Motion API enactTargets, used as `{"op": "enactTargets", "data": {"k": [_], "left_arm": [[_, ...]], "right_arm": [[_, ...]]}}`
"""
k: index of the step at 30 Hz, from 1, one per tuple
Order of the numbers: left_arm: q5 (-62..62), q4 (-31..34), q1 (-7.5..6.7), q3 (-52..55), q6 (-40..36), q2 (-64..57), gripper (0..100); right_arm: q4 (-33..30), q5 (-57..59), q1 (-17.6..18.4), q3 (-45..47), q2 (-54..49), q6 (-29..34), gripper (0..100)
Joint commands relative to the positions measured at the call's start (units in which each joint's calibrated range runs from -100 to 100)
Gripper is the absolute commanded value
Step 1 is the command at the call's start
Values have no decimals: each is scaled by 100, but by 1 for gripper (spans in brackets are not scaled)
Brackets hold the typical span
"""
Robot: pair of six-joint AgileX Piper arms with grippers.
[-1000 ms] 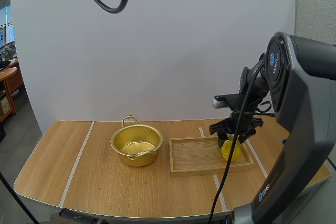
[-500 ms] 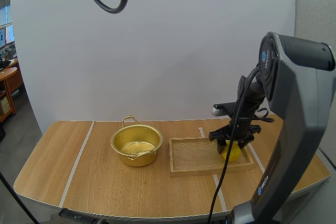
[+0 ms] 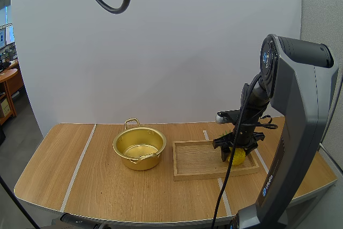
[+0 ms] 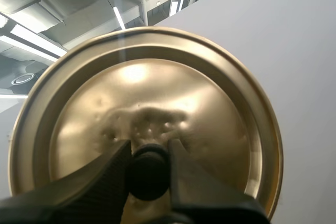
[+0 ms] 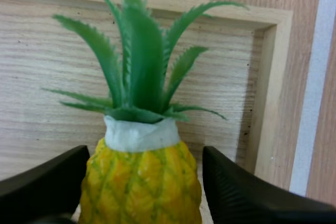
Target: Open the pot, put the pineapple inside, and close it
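Observation:
A small yellow pineapple [image 3: 237, 156] with green leaves lies in the right end of the wooden tray [image 3: 198, 160]. My right gripper [image 3: 233, 153] is down over it. In the right wrist view its fingers [image 5: 239, 192] stand apart on either side of the pineapple [image 5: 142, 179], open. The golden pot [image 3: 139, 147] stands lidless left of the tray. My left gripper [image 4: 148, 169] is shut on the black knob of the golden lid [image 4: 210, 108], held up in the air.
The tray sits on a wooden table [image 3: 102, 186] crossed by pale tape lines. The tray's raised rim [image 5: 268, 93] runs close beside the pineapple. Bare tabletop lies left of the pot and along the front edge.
My right gripper has moved down and slightly away, lowering around the pineapple in the tray. The pot has not moved.

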Motion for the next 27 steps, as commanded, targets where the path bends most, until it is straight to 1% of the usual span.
{"op": "enactTargets", "data": {"k": [1, 3, 4, 10, 15, 17, 20, 22, 27], "left_arm": [[-247, -5, -21, -56, -33, -37, 0], [-247, -5, -21, -56, -33, -37, 0], [-247, -5, -21, -56, -33, -37, 0], [-247, -5, -21, -56, -33, -37, 0], [-247, -5, -21, -56, -33, -37, 0], [-247, -5, -21, -56, -33, -37, 0], [-247, -5, -21, -56, -33, -37, 0], [-247, -5, -21, -56, -33, -37, 0], [-247, -5, -21, -56, -33, -37, 0]], "right_arm": [[142, -69, -26, -32, -29, -48, 38], [142, -69, -26, -32, -29, -48, 4], [142, -69, -26, -32, -29, -48, 0], [191, -42, -26, -47, -259, -145, 0], [585, 99, -17, -47, -973, -447, 0], [654, 202, 33, -47, -1353, -517, 0], [687, 386, 195, -47, -1887, -568, 0], [821, 595, 342, -47, -2239, -568, 0], [1099, 1041, 859, -47, -2875, -559, 0]]}}
